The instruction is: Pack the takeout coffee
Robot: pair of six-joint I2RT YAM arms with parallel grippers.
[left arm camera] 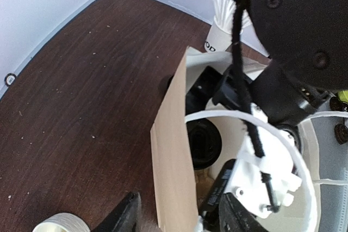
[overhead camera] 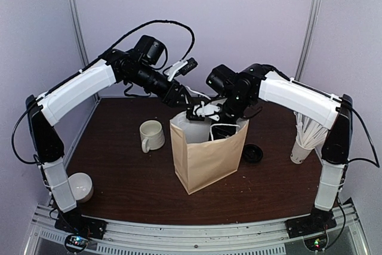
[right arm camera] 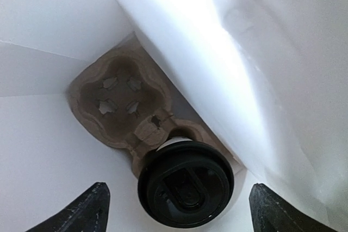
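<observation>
Brown paper bag [overhead camera: 206, 159] standing open at the centre of the counter [overhead camera: 119, 165]. At its bottom lies a moulded cardboard carrier [right arm camera: 117, 101]. The takeout coffee [right arm camera: 187, 180], black lid uppermost, sits in one carrier socket; the adjoining socket holds nothing. Right pincer [right arm camera: 179, 188] is lowered inside the bag, released, with its fingers spread wide to either side of the lid and clear of it. Left pincer [left arm camera: 178, 221] is at the bag's rear left rim, fingers apart, one outside the wall and one inside. Outside the bag: cream mug [overhead camera: 151, 134] to its left, loose black lid [overhead camera: 252, 153] just right, cup of straws [overhead camera: 304, 141] farther right.
</observation>
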